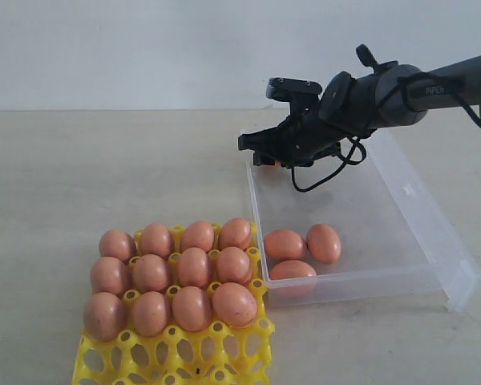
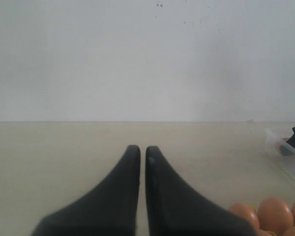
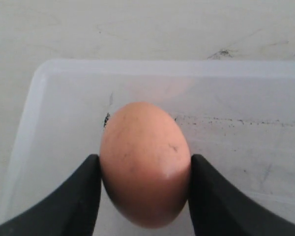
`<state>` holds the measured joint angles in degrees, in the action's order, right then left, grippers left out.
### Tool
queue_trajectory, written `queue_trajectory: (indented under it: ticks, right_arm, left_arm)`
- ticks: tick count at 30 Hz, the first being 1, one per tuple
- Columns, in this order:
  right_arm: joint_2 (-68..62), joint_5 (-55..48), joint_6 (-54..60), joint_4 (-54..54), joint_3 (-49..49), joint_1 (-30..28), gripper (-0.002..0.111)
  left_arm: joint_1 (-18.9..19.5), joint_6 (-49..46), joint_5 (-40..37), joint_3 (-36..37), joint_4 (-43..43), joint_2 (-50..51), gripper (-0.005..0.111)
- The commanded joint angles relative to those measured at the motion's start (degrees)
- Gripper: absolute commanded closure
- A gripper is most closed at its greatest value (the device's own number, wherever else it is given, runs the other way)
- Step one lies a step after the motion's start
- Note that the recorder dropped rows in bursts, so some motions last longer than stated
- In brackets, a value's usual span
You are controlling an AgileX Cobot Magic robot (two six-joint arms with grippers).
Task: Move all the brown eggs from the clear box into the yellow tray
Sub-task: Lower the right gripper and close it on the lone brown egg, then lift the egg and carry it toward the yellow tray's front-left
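one brown egg point(image 3: 145, 164) is clamped between the right gripper's point(image 1: 262, 151) fingers over the clear box's point(image 1: 433, 220) corner farthest from the yellow tray point(image 1: 176, 357) | three brown eggs point(image 1: 284, 243) lie in the box corner beside the tray | twelve are seated in tray cups | right arm point(image 1: 401, 92) is extended from the right across the box, wrist dipped | left gripper point(image 2: 138, 150) is pressed together, empty, well above the table point(image 2: 49, 147)

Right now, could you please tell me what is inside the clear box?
Three brown eggs lie loose near one corner of the clear box. The right gripper holds a fourth egg at the far corner, hiding anything beneath it.
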<state>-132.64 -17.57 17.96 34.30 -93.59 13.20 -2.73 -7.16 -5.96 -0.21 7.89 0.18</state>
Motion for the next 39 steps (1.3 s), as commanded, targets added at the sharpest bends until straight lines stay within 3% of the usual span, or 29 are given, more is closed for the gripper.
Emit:
queue_trajectory:
  ticks: [1,9,18,28,31,34,39]
  right_arm:
    - [0.02,0.11,1.03,-0.69,0.22,-0.12,0.108]
    - [3.51,-4.88,1.89,-2.03,0.71,-0.12,0.108]
    - [12.84,0.03,1.81,-2.03,11.03,-0.12,0.108]
    - [33.36,25.06,7.70,-3.10,38.87,-0.04,0.108]
    - [39.15,33.93,6.70,-10.37,46.76,1.71,0.108]
    - [43.22,40.00,2.05,-25.17,52.42,5.88,0.108]
    - [45.13,50.05,-16.48,-43.91,57.68,13.98,0.108]
  left_arm:
    - [0.15,-0.17,0.26,0.21,0.02,-0.18,0.103]
    - [0.15,-0.17,-0.04,0.21,0.02,-0.18,0.103]
    - [0.15,-0.17,-0.04,0.21,0.02,-0.18,0.103]
    - [0.15,-0.17,-0.04,0.21,0.02,-0.18,0.103]
    - [0.15,-0.17,-0.04,0.21,0.02,-0.18,0.103]
    - [0.15,-0.17,-0.04,0.21,0.02,-0.18,0.103]
    - [0.15,-0.17,0.18,0.21,0.02,-0.18,0.103]
